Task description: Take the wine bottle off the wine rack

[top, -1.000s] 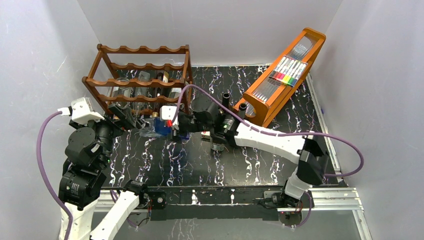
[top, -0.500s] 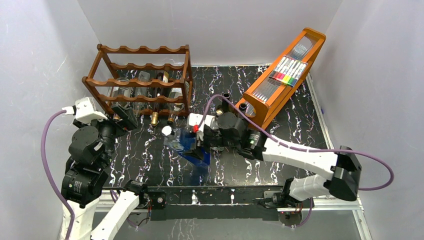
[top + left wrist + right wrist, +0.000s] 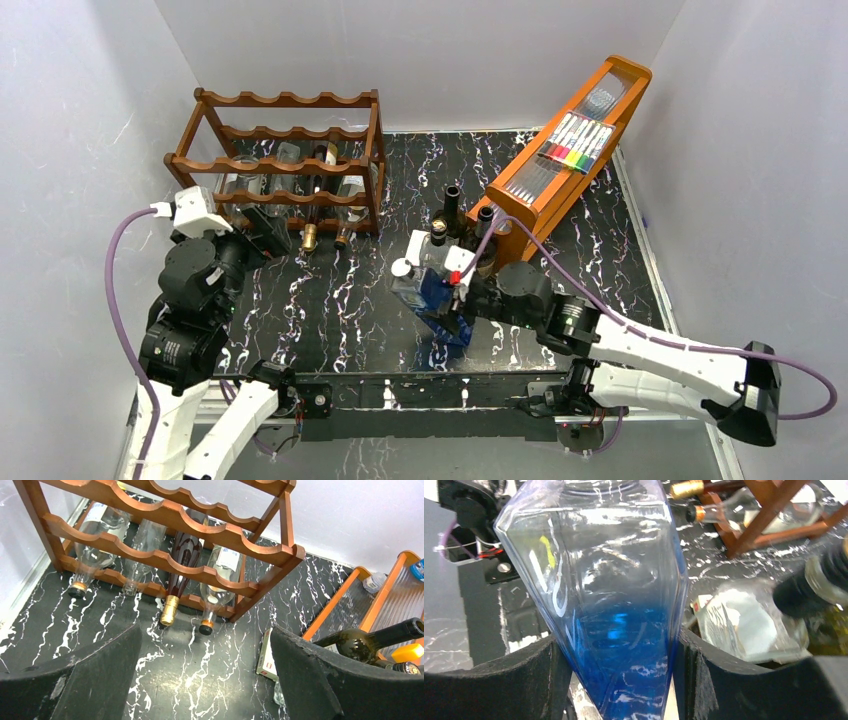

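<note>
The wine rack [image 3: 290,160] [image 3: 165,562] is dark reddish-brown wood and stands at the back left, with several bottles lying in its lower tiers. One of them is a dark red bottle with a gold cap [image 3: 179,565]. Well clear of the rack, my right gripper [image 3: 452,302] [image 3: 616,675] is shut on a clear, blue-tinted wine bottle [image 3: 425,292] [image 3: 614,590] with a white cap. It holds the bottle tilted above the table's middle. My left gripper [image 3: 265,232] [image 3: 205,670] stands open and empty just in front of the rack.
A slanted orange stand [image 3: 570,150] with coloured markers leans at the back right. Dark bottles [image 3: 452,200] stand upright at its foot, close to the held bottle. A clear bottle [image 3: 749,625] and a small white box [image 3: 267,655] sit there too. White walls enclose the table.
My right arm has carried the blue-tinted bottle from the rack's front to the right and nearer, tipping it up. The left arm has shifted slightly right, staying open.
</note>
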### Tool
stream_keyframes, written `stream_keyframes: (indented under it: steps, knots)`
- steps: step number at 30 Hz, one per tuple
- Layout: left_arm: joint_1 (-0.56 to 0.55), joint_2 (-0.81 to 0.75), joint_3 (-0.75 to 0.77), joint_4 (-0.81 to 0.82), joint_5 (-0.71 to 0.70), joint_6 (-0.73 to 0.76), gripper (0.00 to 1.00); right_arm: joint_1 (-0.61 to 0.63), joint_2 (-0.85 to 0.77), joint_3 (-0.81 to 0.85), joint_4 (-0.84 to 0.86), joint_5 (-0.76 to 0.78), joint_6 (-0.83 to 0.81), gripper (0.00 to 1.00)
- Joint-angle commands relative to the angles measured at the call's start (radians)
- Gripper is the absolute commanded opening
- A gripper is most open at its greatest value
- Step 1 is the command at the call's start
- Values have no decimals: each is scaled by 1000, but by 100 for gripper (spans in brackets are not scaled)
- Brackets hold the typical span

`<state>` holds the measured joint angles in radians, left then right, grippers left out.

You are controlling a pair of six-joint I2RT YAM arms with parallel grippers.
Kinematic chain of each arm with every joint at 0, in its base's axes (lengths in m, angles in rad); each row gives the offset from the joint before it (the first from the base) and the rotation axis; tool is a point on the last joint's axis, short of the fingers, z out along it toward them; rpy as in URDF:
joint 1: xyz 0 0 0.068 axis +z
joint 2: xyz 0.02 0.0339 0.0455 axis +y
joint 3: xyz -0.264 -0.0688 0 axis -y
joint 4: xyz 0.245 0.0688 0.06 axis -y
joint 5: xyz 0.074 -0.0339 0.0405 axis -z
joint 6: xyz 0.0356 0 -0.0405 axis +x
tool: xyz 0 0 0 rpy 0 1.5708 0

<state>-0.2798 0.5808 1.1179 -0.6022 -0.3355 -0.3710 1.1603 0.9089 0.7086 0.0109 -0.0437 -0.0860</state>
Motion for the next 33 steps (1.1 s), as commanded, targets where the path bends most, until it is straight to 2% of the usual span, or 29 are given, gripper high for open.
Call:
stream_keyframes:
  steps: [1,12,19,25,29,33]
  knots:
    - [-5,14,-18,30,42,-35,98,-1,-133,-24,190,138,11,0]
    - [-5,53,-30,53,90,-69,98,-7,-249,-219,432,353,21,0]
    - [-5,101,-42,77,224,-46,98,-8,-307,-325,591,413,48,0]
    - [-4,165,-66,123,417,-30,98,-11,-282,-344,615,514,44,0]
    - [-4,180,-77,123,443,-35,98,-14,-284,-351,603,601,98,2]
    - [-5,180,-80,125,444,-34,98,-13,-308,-412,557,630,127,11]
